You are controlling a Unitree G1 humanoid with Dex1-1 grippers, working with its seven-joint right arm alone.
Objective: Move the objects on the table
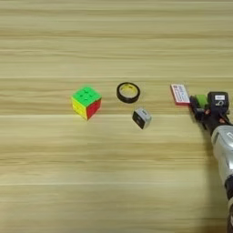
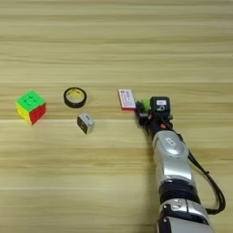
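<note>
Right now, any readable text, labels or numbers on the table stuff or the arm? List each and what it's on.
None can be read.
Red-and-white card: faint marks on the white part, too blurred to read.
White label on the black block behind the claw: dark marks, too small to read.
Silver forearm: a small dark mark, unreadable.
Puzzle cube, white cube, tape ring, green block: no text visible.

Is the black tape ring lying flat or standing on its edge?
Lying flat: the black tape ring shows its round opening upward, with the table visible through the hole.
</note>
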